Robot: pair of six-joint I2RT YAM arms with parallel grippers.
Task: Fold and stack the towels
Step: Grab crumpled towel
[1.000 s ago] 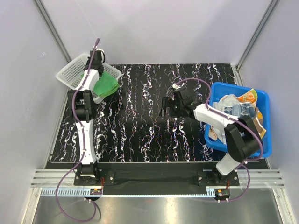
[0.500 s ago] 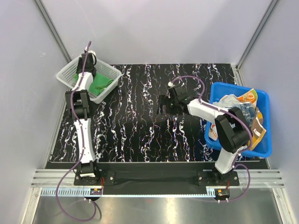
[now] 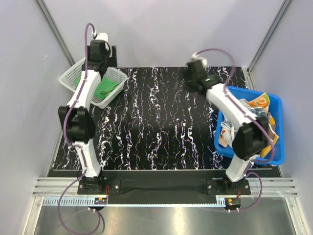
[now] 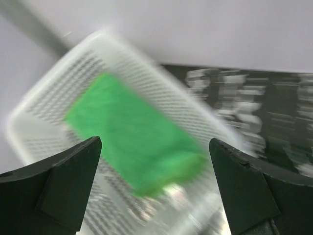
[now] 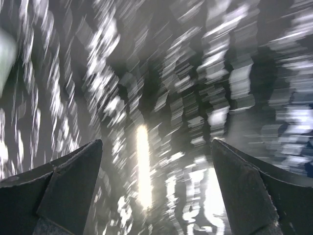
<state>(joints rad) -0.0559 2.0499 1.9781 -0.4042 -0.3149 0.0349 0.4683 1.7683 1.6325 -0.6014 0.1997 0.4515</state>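
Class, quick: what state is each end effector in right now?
Left end effector: open, empty, over the green towel in the basket.
Right end effector: open, empty.

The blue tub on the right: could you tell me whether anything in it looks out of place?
The towels in the blue tub lie in a crumpled, unfolded heap, but none seems to hang over its left wall.
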